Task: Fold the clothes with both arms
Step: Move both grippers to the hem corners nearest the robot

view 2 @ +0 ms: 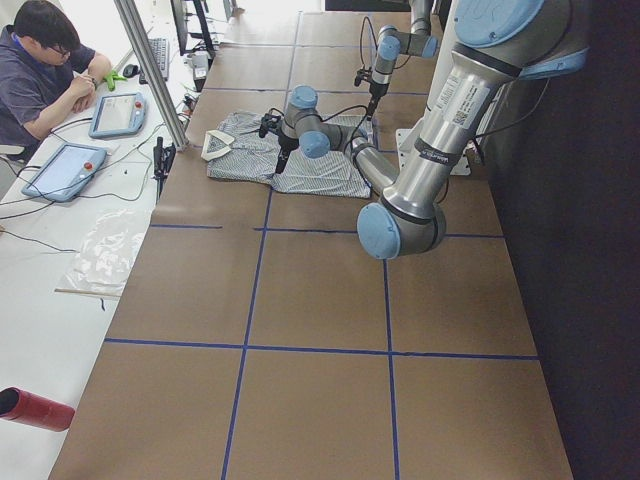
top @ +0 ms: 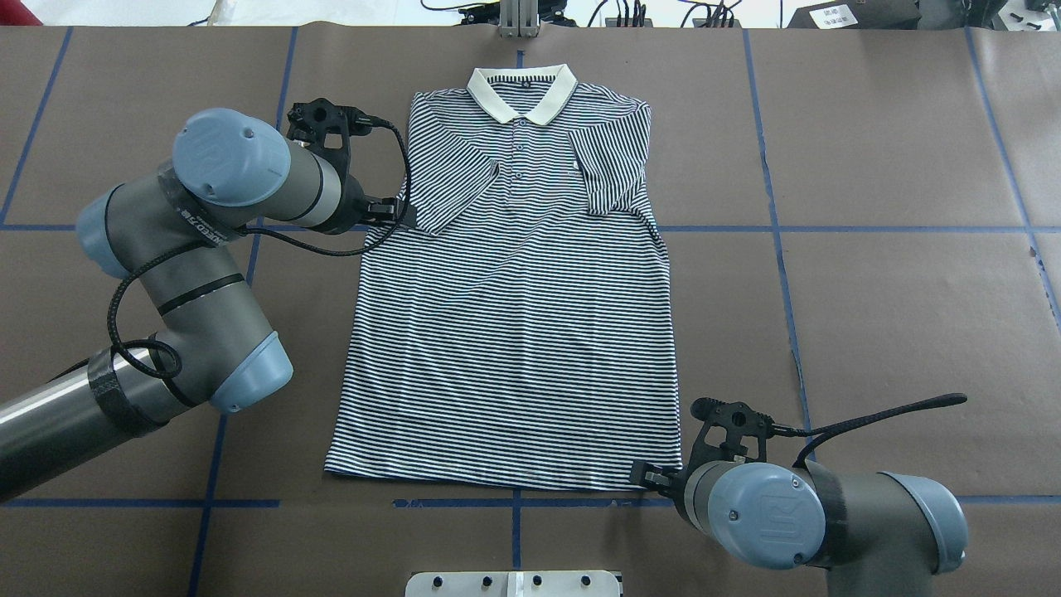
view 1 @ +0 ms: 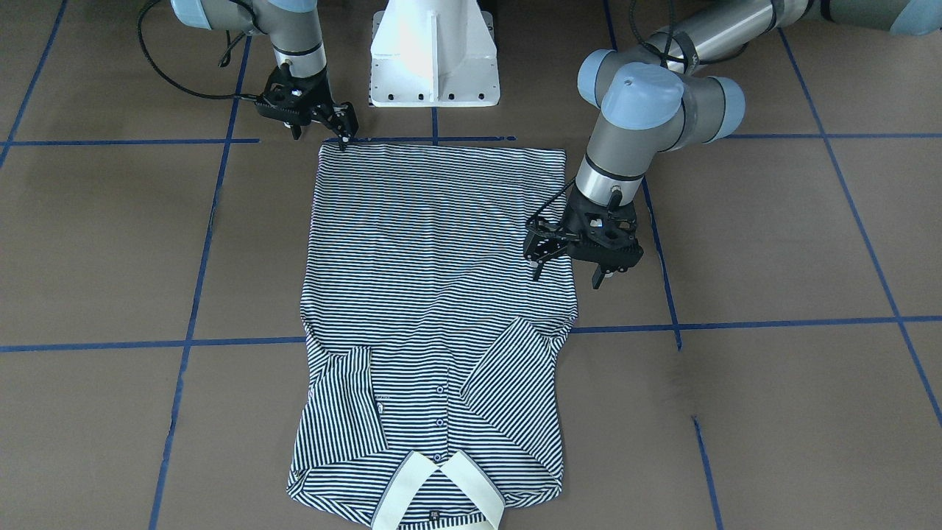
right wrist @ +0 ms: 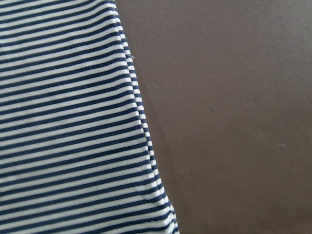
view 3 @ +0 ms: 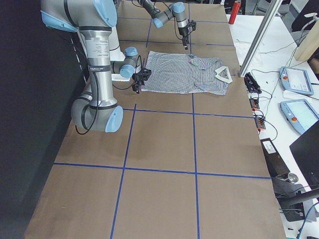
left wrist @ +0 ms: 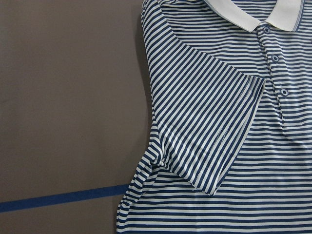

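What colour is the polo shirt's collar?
Plain cream collar, against the navy-and-white striped shirt; clearest in the overhead exterior view.

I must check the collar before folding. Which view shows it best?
Overhead exterior: the whole collar shows, unobstructed. Front-facing crops it at the frame edge; left wrist catches only part; side views show it tiny; right wrist, not at all.

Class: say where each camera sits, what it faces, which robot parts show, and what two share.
Front-facing: across the table, facing the robot, down on the polo shirt; left arm, right arm, pedestal show.
Overhead: behind the robot, looking forward and down; both arms.
Exterior left: table's end; left arm near.
Exterior right: opposite end; right arm near.
Left wrist: over the folded sleeve; no robot part.
Right wrist: over the shirt's side edge; no robot part.
Shared: front-facing and overhead both show the collar.
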Tool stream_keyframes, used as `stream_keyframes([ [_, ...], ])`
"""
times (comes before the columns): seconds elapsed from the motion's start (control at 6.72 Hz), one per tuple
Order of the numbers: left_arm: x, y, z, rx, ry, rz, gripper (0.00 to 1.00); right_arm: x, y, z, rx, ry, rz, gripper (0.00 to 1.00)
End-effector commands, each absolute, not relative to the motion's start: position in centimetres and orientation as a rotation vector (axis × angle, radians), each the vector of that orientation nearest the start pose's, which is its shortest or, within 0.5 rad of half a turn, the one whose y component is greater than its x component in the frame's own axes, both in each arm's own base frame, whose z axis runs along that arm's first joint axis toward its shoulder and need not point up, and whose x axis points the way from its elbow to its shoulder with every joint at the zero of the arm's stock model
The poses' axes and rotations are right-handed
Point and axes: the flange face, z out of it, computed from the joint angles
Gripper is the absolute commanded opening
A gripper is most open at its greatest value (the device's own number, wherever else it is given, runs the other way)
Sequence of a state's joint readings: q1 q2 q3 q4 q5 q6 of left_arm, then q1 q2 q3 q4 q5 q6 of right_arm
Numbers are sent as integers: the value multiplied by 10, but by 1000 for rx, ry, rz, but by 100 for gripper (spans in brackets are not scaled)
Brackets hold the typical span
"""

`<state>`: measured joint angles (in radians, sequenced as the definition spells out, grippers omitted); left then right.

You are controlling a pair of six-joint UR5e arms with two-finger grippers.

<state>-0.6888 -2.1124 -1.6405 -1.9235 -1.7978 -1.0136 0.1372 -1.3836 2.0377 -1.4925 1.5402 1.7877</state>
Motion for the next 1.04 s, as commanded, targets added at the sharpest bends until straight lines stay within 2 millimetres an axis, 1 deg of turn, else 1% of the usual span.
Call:
stream_keyframes([
  [0.0, 452, -516, 275, 390, 900, -10, 100, -508, -206, 348, -13, -737, 343, 26],
  [0.15, 452, -516, 275, 391, 901, -10, 100, -508, -205, 349, -16, -735, 332, 8],
  [0.3, 453, -515, 275, 393, 905, -8, 100, -509, -206, 351, -12, -732, 322, 1],
  [0.74, 453, -515, 271, 400, 915, -8, 100, -501, -216, 346, -29, -743, 336, 0],
  [0.89, 452, -515, 271, 398, 916, -11, 100, -494, -217, 334, -21, -771, 345, 0],
])
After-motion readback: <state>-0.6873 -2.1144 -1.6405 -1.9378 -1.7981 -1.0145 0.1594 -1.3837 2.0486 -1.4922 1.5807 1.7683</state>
